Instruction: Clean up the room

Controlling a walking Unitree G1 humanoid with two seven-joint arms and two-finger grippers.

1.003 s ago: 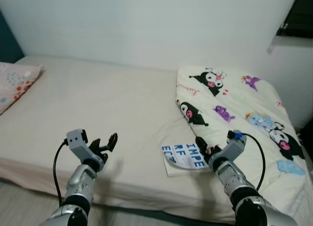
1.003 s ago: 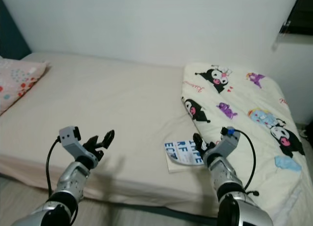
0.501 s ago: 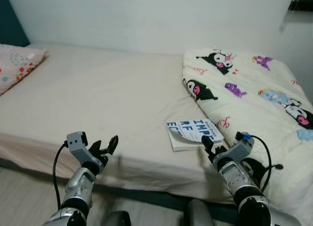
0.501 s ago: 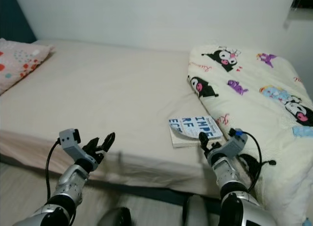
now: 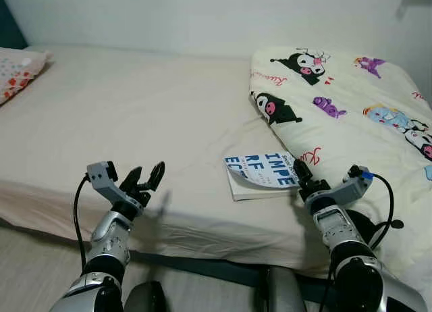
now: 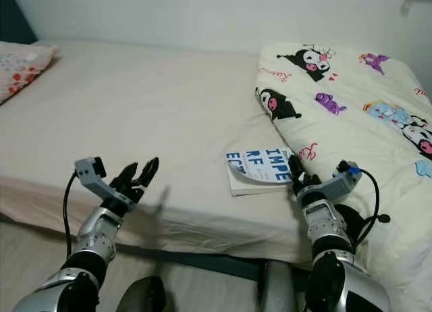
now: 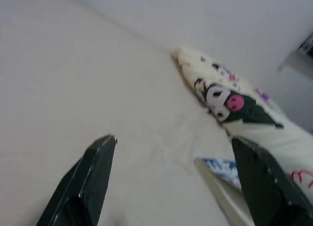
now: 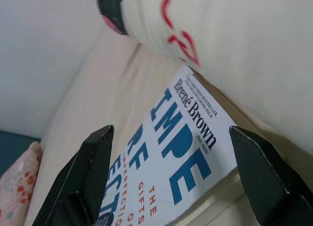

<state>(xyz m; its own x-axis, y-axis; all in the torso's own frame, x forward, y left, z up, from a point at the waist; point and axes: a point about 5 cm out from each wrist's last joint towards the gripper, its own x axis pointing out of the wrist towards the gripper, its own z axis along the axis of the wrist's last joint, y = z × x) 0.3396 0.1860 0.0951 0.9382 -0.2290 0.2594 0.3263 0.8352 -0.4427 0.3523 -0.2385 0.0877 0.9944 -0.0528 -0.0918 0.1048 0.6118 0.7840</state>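
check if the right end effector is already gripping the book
No, the right end effector has its fingers spread wide on either side of the book, not touching it.

Landmark: book [image 5: 260,176], lying flat on the bed [image 5: 135,123] near its front edge. Quilt [image 5: 337,116] lies on the bed to the right of the book and behind it, its near fold just beside the book's right edge. Pillow [image 5: 17,65] lies on the bed well apart to the left of the book and further back. Right gripper [image 5: 302,175] sits just beside the book's right front corner, fingers spread. Left gripper [image 5: 145,180] hangs over the bed's front edge, left of the book, fingers apart. Wall [image 5: 202,15] stands behind the bed.
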